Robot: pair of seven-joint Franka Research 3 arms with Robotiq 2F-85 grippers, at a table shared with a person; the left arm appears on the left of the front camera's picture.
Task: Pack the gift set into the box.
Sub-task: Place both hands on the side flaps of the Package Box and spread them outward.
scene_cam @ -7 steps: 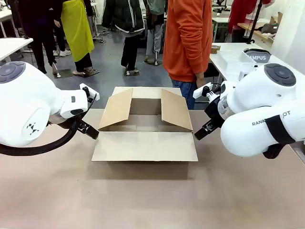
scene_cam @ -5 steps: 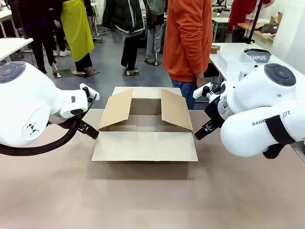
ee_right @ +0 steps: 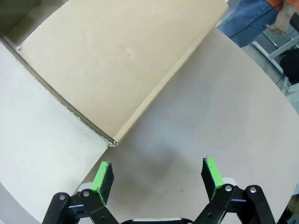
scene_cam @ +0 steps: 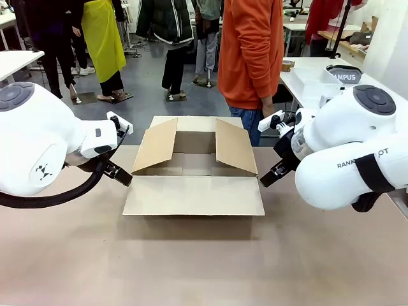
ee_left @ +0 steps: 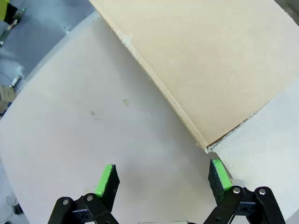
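Between left end effector (ee_left: 163, 175) and right end effector (ee_right: 156, 173): box (scene_cam: 193, 195).

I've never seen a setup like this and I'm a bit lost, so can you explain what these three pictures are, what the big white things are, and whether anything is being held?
The big white shapes are a robot's left arm and right arm. The front view comes from a camera fixed between them. It looks across a table towards a person in an orange top.

Between the arms sits a brown cardboard box with its flaps open. Its near flap sticks out above the table.

The other two pictures come from small cameras on each arm's wrist, looking along its fingers. The black prongs with green pads are the left gripper and the right gripper. Both are open and hold nothing. Each points at the table beside a corner of a box flap.
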